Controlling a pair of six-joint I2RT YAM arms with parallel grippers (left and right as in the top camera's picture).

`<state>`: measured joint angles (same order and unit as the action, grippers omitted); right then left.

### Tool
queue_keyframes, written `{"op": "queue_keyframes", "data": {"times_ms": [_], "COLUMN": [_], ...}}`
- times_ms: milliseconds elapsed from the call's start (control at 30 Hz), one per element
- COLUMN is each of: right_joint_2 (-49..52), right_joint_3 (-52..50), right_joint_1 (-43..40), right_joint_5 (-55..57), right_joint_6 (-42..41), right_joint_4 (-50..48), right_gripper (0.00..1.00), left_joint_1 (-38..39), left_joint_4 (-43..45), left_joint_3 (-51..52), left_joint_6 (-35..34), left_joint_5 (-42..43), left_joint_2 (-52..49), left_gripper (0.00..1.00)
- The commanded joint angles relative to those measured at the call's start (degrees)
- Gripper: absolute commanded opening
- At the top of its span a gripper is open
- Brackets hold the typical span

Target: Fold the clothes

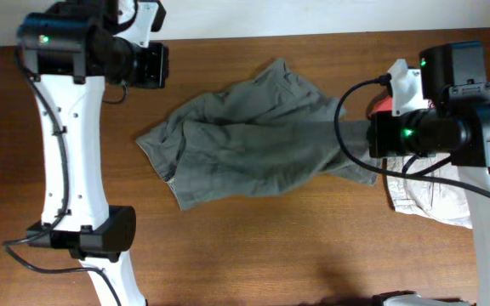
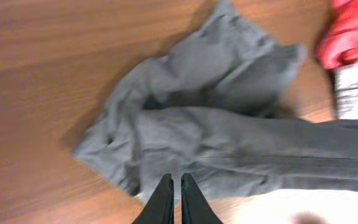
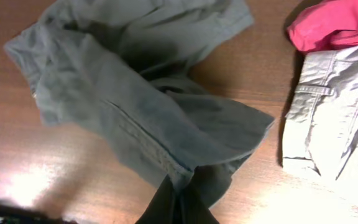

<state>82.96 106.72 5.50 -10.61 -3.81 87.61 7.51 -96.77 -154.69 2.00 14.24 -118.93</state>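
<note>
Olive-grey shorts [image 1: 253,144] are mid-table, long axis running left-right btw the arms. Right gripper [image 3: 178,190] is clamped on the right-hand end, cloth stretched toward it. Left gripper [image 2: 176,179] is pinched nearly closed w/ nothing in it, hovering by the crumpled left end. Imo that loose end is the left arm's grab, it's way nearer. Beige shorts [image 1: 432,200] + red tee [image 3: 340,25] sit by the right arm.
</note>
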Motion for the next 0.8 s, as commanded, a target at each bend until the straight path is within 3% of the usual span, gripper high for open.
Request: {"op": "queue_keyframes", "data": {"times_ms": [0,100,300,433,667,767], "right_joint_2": [-0.50,-0.50,-0.50,-0.50,0.24,0.68], "right_joint_3": [0.33,0.33,0.33,0.33,-2.67,-7.13], "right_joint_1": [0.66,0.66,0.66,0.66,0.66,0.66], "right_joint_5": [-0.76,-0.74,-0.76,0.39,5.29,5.20], "right_joint_6": [0.59,0.59,0.59,0.35,-7.13,-9.03], "right_joint_4": [0.28,0.37,3.21,5.64,9.31,7.96], "right_gripper": [0.04,0.04,0.04,0.04,0.04,0.04], "left_joint_1": [0.87,1.31,1.33,1.33,1.33,1.33], "left_joint_4": [0.07,0.07,0.07,0.09,0.09,0.09], "left_joint_3": [0.98,1.90,2.21,2.21,5.77,10.12], "left_joint_6": [0.63,0.63,0.66,0.63,0.63,-0.57], "left_joint_5": [-7.32,-8.31,-11.08,-11.08,-11.06,-11.06], "left_joint_2": [3.58,8.17,18.69,20.35,18.16,18.14], "left_gripper": [0.06,0.08,0.24,0.28,0.32,0.27]}}
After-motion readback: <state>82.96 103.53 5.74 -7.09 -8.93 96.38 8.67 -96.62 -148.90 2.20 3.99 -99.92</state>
